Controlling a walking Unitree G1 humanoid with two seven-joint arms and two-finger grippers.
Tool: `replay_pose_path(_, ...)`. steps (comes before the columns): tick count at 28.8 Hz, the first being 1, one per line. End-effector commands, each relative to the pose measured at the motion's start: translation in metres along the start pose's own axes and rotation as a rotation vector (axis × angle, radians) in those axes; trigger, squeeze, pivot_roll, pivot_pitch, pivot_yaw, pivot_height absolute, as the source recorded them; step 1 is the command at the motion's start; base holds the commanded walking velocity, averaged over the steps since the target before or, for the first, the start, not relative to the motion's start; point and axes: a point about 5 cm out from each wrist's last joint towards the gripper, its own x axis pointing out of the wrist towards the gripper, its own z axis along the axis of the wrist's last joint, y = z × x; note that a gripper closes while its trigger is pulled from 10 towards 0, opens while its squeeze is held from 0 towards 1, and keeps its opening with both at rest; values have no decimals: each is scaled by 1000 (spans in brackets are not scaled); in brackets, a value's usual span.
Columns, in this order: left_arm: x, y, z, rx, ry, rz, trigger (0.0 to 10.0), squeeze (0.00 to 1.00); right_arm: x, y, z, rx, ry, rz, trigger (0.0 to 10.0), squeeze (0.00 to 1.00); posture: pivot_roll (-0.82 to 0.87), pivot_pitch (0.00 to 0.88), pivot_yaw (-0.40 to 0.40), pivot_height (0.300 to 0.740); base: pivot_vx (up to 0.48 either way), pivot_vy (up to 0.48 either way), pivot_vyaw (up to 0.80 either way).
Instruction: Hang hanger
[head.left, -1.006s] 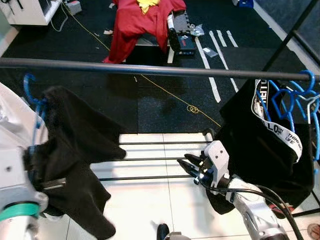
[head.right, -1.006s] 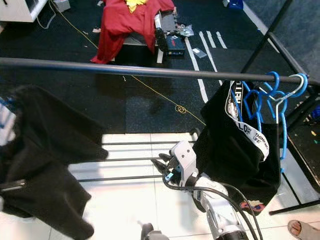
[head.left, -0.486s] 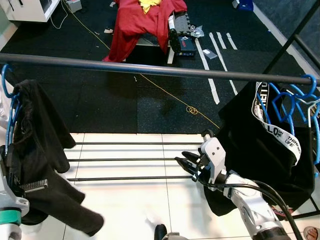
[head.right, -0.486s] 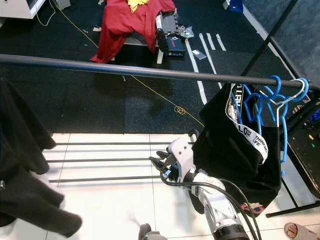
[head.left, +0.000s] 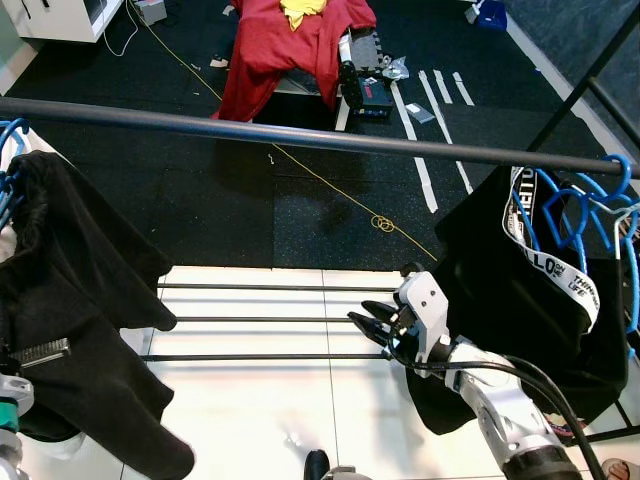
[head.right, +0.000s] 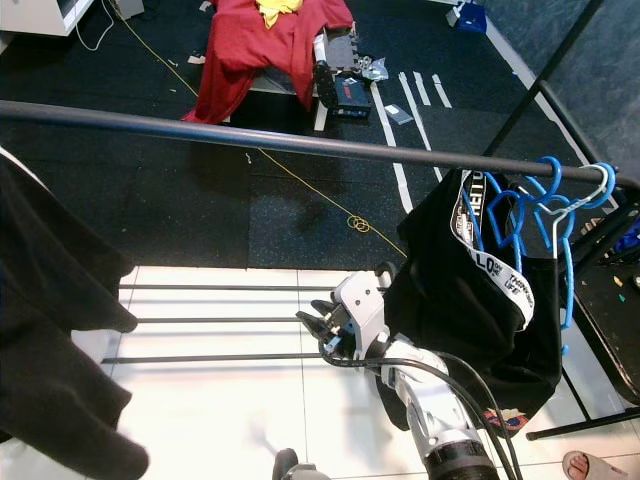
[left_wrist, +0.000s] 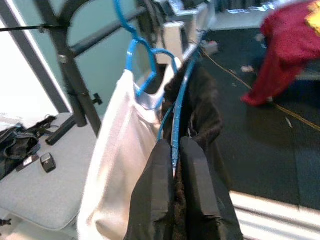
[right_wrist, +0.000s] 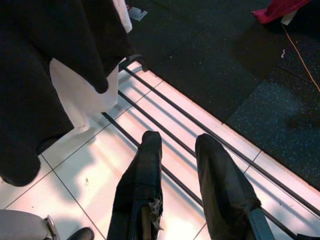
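A blue hanger (left_wrist: 176, 112) carries a black garment (head.left: 85, 320), and my left gripper (left_wrist: 181, 145) is shut on the hanger's lower part among the cloth. Its hook (head.left: 8, 135) sits just under the left end of the dark rail (head.left: 300, 135); whether it touches the rail I cannot tell. Beside it a white garment (left_wrist: 115, 170) hangs on another blue hanger (left_wrist: 137, 60). My right gripper (head.left: 365, 325) hovers low over the floor bars, open and holding nothing. At the rail's right end hang several blue hangers (head.left: 580, 200) with black clothes (head.left: 520, 310).
Thin floor bars (head.left: 270, 320) of the rack base cross the white tiles. Beyond lies a black mat with a yellow cable (head.left: 330, 185), a red cloth (head.left: 280, 45) draped over a seat, and a white cabinet (head.left: 50, 15). A rack upright (left_wrist: 70, 75) stands near the left hanger.
My left gripper has carried the hanger and black garment leftward and slightly up toward the rail's left end. The right gripper has drifted a little left, still open.
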Motion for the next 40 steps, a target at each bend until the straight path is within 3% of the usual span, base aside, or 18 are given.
replay_pose_path(1, -4, 2, 17, 5, -110, 4, 0, 0, -3, 2, -9, 12, 29, 5, 10000, 0, 68, 165, -70, 740, 0, 0, 0)
replay_pose_path(6, -16, -4, 6, 60, -57, -135, 0, 0, -1, 2, -9, 11, 27, 10, 10000, 0, 69, 168, -70, 740, 0, 0, 0)
replay_pose_path(17, 2, -5, 27, -23, -160, -99, 0, 0, 0, 1, -9, 9, 25, 13, 10000, 0, 71, 164, -70, 740, 0, 0, 0)
replay_pose_path(25, 4, -12, 29, -31, -174, -120, 0, 0, 1, 2, -10, 10, 21, 14, 10000, 0, 62, 161, -65, 740, 0, 0, 0)
replay_pose_path(31, 6, -33, 17, -43, -98, -199, 0, 0, -1, 2, -11, 9, 20, 7, 10000, 0, 51, 161, -59, 740, 0, 0, 0)
replay_pose_path(33, 7, -38, 14, -44, -82, -215, 471, 0, -1, 2, -11, 8, 20, 5, 10000, 0, 45, 162, -56, 740, 0, 0, 0)
replay_pose_path(35, 10, -48, 7, -69, -48, -217, 3059, 0, -1, 1, -11, 8, 17, -2, 10000, 0, 44, 162, -51, 740, 0, 0, 0)
replay_pose_path(36, 10, -48, 7, -69, -48, -217, 3059, 0, -1, 1, -11, 8, 17, -2, 10000, 0, 44, 162, -51, 740, 0, 0, 0)
replay_pose_path(38, 10, -53, 1, -72, -24, -208, 10000, 0, -1, 1, -10, 12, 13, -7, 10000, 0, 40, 161, -47, 740, 0, 0, 0)
replay_pose_path(40, 10, -53, 0, -66, -15, -202, 10000, 0, -2, 2, -11, 12, 12, -8, 10000, 0, 40, 162, -44, 740, 0, 0, 0)
